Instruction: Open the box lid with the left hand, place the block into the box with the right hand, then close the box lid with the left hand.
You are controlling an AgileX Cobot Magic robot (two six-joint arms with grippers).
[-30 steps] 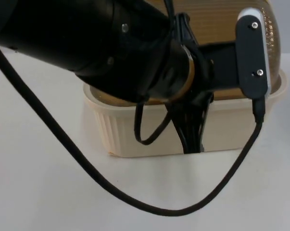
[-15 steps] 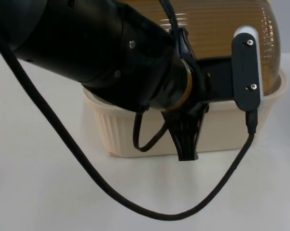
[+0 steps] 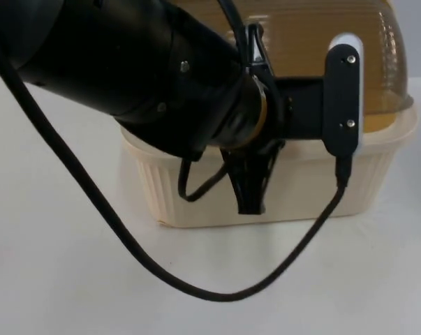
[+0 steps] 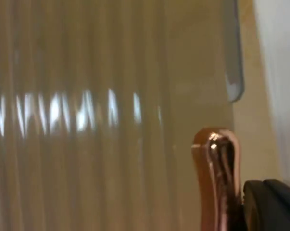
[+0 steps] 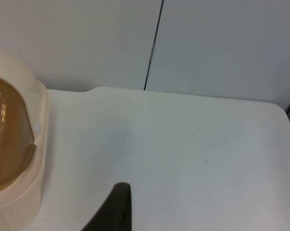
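Cream ribbed box on white table, amber ribbed lid partly lifted at its front edge, contents hidden; left gripper at box's front rim, finger spacing unclear; right gripper waits beside box, its spacing also unclear

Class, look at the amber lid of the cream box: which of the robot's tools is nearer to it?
Left. The left tool hangs at the front of the box, right by the lid. The right tool waits over bare table beside the box.

A lab: bare white table, grey partition wall.
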